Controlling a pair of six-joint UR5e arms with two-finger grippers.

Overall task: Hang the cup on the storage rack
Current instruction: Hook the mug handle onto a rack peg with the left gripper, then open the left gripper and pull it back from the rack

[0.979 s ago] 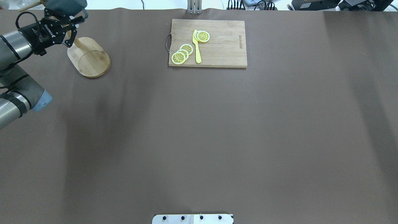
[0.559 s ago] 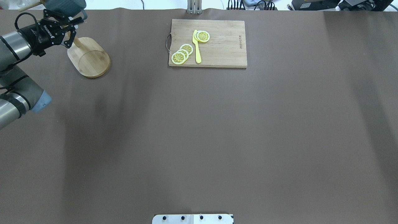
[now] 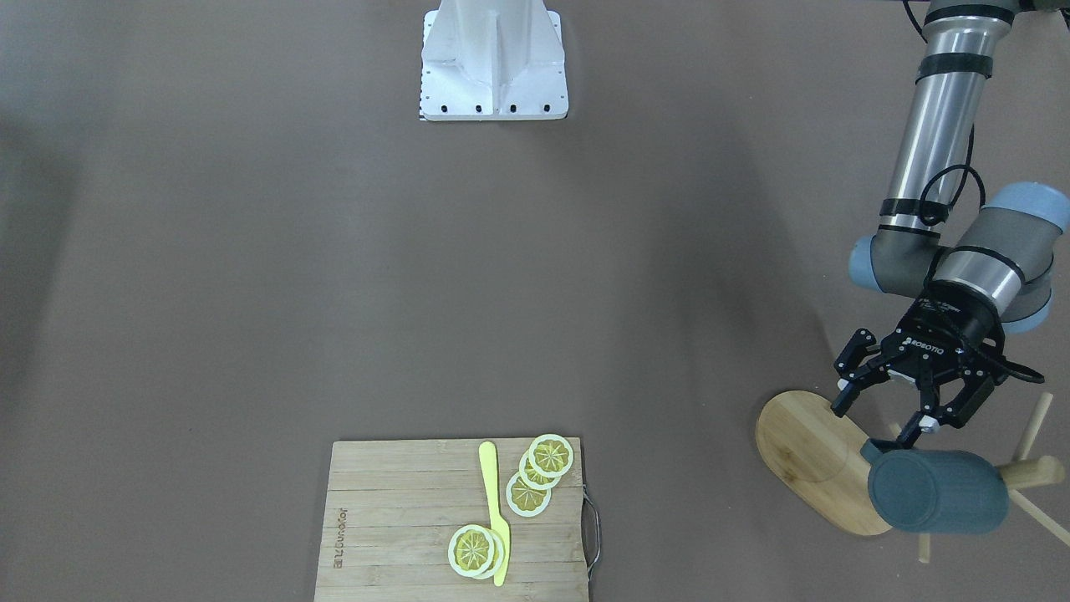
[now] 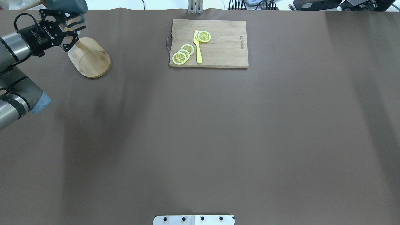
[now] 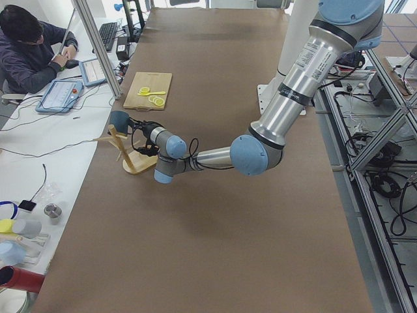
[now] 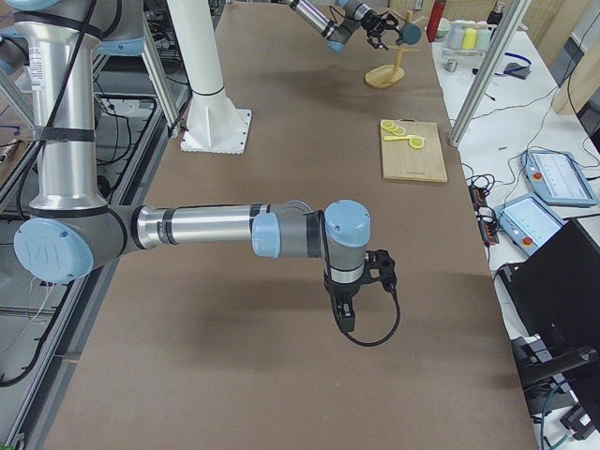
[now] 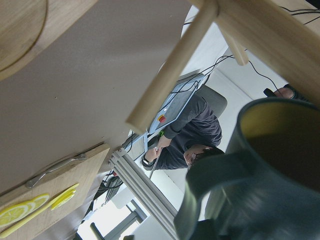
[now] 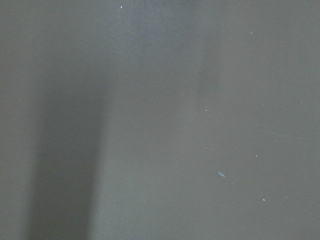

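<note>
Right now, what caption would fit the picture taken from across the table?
The open left gripper sits beside the teal cup hanging on the bamboo rack.

In your overhead view the top edge cuts off most of the cup (image 4: 67,5), and the left gripper (image 4: 73,36) hides the post of the storage rack (image 4: 90,57). From the front, the cup covers that post and part of the base, so you can't tell whether a peg carries it. Your left wrist camera gives a blurred, cropped cup. The right gripper (image 6: 370,272) is out of frame in the front view.
</note>
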